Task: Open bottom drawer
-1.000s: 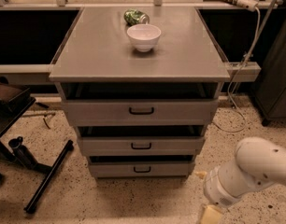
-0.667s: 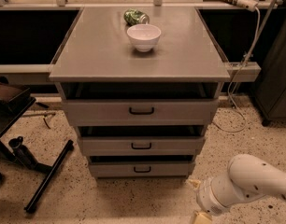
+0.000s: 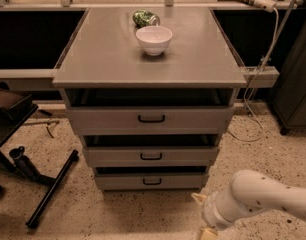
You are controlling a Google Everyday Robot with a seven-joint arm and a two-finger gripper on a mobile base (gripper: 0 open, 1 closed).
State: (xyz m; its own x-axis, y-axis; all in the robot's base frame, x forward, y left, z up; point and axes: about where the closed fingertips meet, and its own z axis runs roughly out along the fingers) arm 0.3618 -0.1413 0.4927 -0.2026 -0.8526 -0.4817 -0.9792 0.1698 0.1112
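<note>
A cabinet [image 3: 193, 59] stands in the middle of my view, with three drawers stacked down its front. A bowl [image 3: 153, 39] sits on the cabinet's top, toward the back, and a can [image 3: 145, 18] lies just behind the bowl. The top drawer [image 3: 108, 119] is highest, the middle drawer [image 3: 113, 155] is under it, and the bottom drawer [image 3: 123, 181] is lowest, just above the floor [image 3: 118, 214]. My gripper [image 3: 203, 215] hangs low, in front of the cabinet and right of the bottom drawer, apart from it. My arm [image 3: 263, 196] runs off to the right. A long bar [image 3: 50, 189] lies on the floor at left.
</note>
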